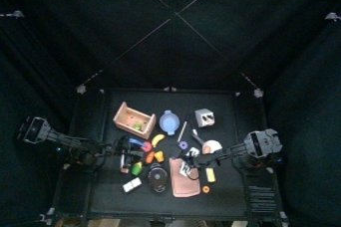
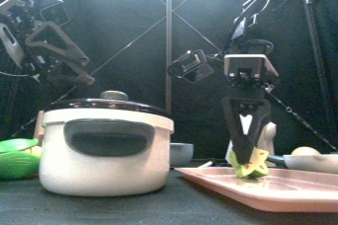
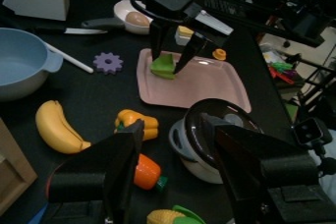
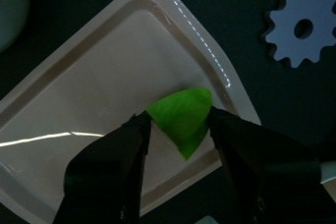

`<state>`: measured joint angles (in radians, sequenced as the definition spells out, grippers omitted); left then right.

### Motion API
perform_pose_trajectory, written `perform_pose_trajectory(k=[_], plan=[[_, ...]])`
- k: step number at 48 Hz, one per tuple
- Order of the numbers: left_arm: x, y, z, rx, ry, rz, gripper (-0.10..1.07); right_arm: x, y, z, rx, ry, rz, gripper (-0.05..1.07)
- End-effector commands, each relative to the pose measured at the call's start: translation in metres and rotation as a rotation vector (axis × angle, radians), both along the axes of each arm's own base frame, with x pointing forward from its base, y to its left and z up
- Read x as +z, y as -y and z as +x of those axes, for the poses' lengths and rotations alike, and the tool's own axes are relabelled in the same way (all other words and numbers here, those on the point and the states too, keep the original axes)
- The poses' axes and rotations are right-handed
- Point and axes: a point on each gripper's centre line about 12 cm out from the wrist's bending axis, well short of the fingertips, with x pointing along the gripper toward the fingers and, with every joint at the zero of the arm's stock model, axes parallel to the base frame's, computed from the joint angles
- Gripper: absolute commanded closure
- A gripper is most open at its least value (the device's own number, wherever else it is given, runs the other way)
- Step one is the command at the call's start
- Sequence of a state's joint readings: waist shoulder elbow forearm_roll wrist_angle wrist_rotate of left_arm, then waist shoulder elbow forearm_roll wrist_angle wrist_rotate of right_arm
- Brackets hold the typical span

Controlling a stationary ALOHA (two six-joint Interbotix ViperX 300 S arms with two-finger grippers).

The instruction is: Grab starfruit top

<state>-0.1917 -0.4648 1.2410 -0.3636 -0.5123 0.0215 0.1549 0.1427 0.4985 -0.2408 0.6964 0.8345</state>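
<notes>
Closest to your front camera sits the white rice cooker (image 2: 106, 150) with its dark lid, and just to its right the pink tray (image 2: 297, 185) where your target lies. The starfruit top (image 4: 184, 120) is the small green wedge resting on that tray. Your right gripper (image 2: 246, 145) hangs directly over it, jaws parted either side of the piece and not yet clamped (in the wrist view the wedge shows in the gap between them). Expect it to be light and, if it is a plastic toy as it looks, stiff and smooth, so it may squirt sideways off its slanted faces. Take it across the broad middle rather than the pointed tip. Your left gripper (image 3: 178, 174) waits open behind and to the left of the cooker, well clear.
</notes>
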Motion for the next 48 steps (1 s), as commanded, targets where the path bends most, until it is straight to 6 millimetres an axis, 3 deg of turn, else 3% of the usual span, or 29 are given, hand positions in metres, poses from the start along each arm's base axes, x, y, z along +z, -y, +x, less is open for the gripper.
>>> perform_pose_trajectory(k=[1, 26, 48], plan=[[0.005, 0.001, 0.003, 0.000, 0.021, 0.000, 0.11, 0.022, -0.003, 0.006, 0.008, 0.058, 0.006, 0.34], [0.005, 0.000, 0.003, 0.002, 0.021, 0.000, 0.11, 0.042, -0.011, 0.008, 0.042, 0.075, -0.020, 0.35], [0.001, -0.001, 0.000, 0.010, 0.009, -0.007, 0.11, 0.042, -0.012, 0.008, 0.045, 0.075, -0.021, 0.35]])
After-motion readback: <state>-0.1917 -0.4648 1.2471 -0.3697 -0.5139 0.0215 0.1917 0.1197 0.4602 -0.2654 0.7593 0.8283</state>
